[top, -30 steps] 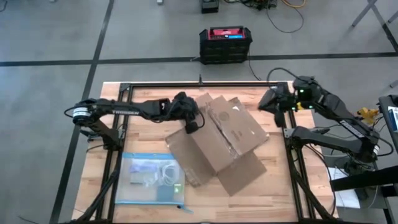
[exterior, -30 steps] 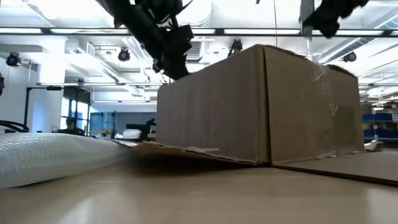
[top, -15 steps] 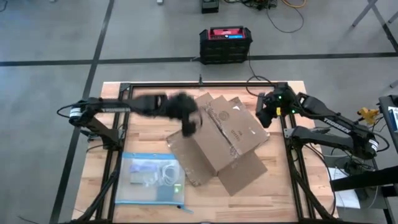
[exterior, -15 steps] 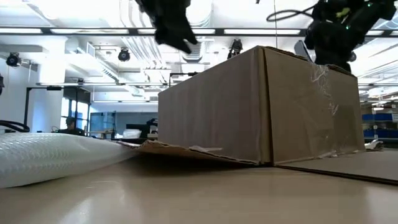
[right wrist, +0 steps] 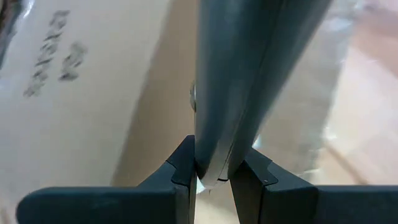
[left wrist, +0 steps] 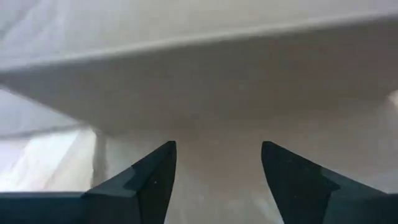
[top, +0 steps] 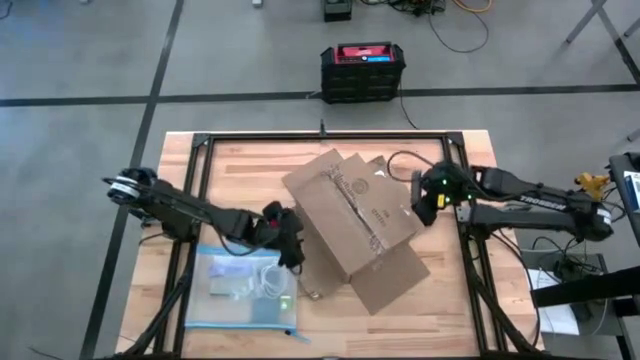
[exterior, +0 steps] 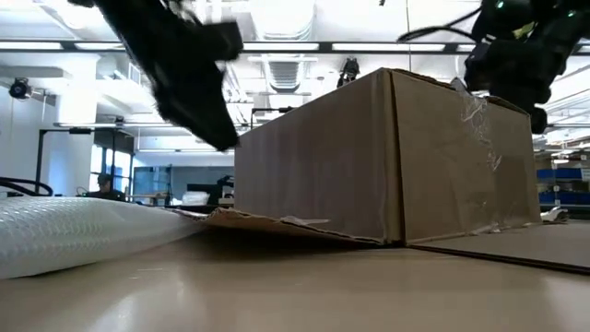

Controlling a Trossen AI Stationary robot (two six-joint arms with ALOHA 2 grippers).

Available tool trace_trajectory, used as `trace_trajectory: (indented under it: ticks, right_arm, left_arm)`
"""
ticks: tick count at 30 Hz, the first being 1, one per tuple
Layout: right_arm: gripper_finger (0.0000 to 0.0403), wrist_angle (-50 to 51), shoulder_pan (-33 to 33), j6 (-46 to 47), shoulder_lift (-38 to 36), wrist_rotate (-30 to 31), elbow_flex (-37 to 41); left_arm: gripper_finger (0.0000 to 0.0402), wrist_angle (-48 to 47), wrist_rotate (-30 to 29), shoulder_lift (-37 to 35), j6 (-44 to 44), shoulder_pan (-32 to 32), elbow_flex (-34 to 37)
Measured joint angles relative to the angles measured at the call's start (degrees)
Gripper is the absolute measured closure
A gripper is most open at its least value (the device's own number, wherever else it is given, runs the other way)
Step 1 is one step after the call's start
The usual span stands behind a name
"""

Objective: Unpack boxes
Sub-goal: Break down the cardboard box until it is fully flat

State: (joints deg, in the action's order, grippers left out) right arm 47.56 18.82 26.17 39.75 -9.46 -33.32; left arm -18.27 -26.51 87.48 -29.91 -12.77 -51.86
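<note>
Box mid-tabletop, my pincers on either side.
Cardboard box (top: 355,215) sits centre. My left pincer (top: 291,245), released with fingers spread, hangs just beside its near-left wall. My right pincer (top: 422,205), clenched on a grey blade (right wrist: 245,74), sits at its right edge.

The left pincer (top: 290,247) has swung down beside the box (top: 350,215); the right pincer (top: 422,203) moved closer.

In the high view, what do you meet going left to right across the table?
Clear plastic bag → left gripper → cardboard box → right gripper.
</note>
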Motion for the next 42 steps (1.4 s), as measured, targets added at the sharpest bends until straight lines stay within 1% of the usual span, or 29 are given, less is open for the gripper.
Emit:
trace_trajectory:
  ticks: [3, 5, 8, 10, 13, 16, 18, 20, 21, 23, 24, 25, 26, 27, 28, 30, 33, 37, 39, 40, 42]
  right_arm:
    - [0.0356, -0.16, -8.11, 6.05, 0.0, 2.31, -0.12]
    - [0.0356, -0.17, -13.93, 10.35, 0.09, 5.27, -0.44]
    - [0.0356, -0.92, -22.51, 16.61, 0.04, 8.93, -0.97]
    - [0.0356, -0.62, -27.48, 20.4, 0.04, 11.65, -1.13]
    - [0.0356, 2.77, -32.71, 24.75, 0.04, 16.03, -2.41]
    - [0.0356, 8.83, -35.46, 26.39, 0.12, 20.0, -5.78]
    - [0.0356, 12.52, -36.4, 26.21, 0.17, 23.16, -8.76]
    - [0.0356, 13.48, -36.87, 23.18, 0.17, 26.38, -11.38]
    - [0.0356, 12.57, -36.98, 20.44, 0.15, 27.39, -12.3]
    - [0.0356, 9.26, -36.97, 13.87, 0.11, 27.67, -12.86]
    - [0.0356, 7.99, -36.97, 11.71, 0.11, 27.53, -12.94]
    - [0.0356, 3.23, -36.97, 3.92, 0.41, 26.98, -11.8]
    - [0.0356, -1.45, -36.96, -0.71, 0.71, 25.6, -11.58]
    - [0.0356, -6.98, -36.95, -4.41, 1.31, 24.57, -11.03]
    - [0.0356, -10.81, -36.95, -7.81, 2.14, 23.15, -10.7]
    - [0.0356, -18.37, -36.98, -14.26, 3.85, 20.26, -10.08]
    - [0.0356, -29.35, -37.21, -21.04, 6.9, 16.96, -9.67]
    - [0.0356, -35.11, -37.48, -25.95, 12.59, 15.69, -8.31]
    - [0.0356, -37.82, -37.82, -26.15, 15.03, 14.62, -7.34]
    - [0.0356, -38.44, -38.0, -26.46, 16.11, 15.42, -6.74]
    - [0.0356, -42.84, -38.31, -27.31, 18.23, 15.0, -6.51]
  left_arm:
    - [0.0208, 9.38, -0.02, -0.04, 9.34, 5.72, 3.15]
    - [0.0217, 12.56, 0.05, -0.04, 15.33, 9.98, 3.87]
    - [0.0229, 12.22, 0.08, -0.39, 21.69, 16.15, 3.66]
    - [0.0234, 8.93, 2.55, -1.11, 22.94, 18.9, 2.52]
    - [0.0241, 1.73, 7.83, -2.77, 23.14, 19.54, -0.23]
    - [0.0246, -5.75, 8.92, -4.73, 21.85, 16.89, -3.53]
    - [0.0249, -5.67, 8.9, -6.27, 20.28, 13.62, -5.47]
    - [0.0251, 0.3, 8.46, -7.42, 19.87, 9.53, -5.78]
    - [0.0252, 5.24, 7.79, -7.5, 20.17, 7.38, -5.54]
    - [0.0253, 14.34, 6.03, -7.1, 22.05, 3.85, -5.0]
    - [0.0253, 16.24, 5.57, -6.84, 22.83, 3.11, -4.94]
    - [0.0251, 22.92, 1.67, -5.1, 26.23, 0.02, -4.23]
    - [0.0249, 28.01, -0.31, -3.62, 28.42, -1.39, -4.8]
    - [0.0245, 31.26, -1.86, -2.12, 30.57, -2.48, -4.94]
    - [0.0241, 32.57, -4.3, -1.04, 31.52, -3.35, -4.6]
    - [0.0228, 37.07, -5.33, 1.68, 32.11, -4.39, -4.73]
    - [0.0204, 40.29, -5.52, 4.94, 31.58, -4.96, -4.87]
    - [0.0169, 40.27, -4.02, 8.48, 30.64, -6.14, -6.18]
    - [0.0154, 40.79, -2.58, 10.38, 29.46, -6.37, -7.63]
    - [0.0148, 40.82, -2.47, 11.1, 29.04, -6.61, -8.23]
    - [0.0138, 40.27, -2.51, 13.09, 28.53, -7.0, -9.27]
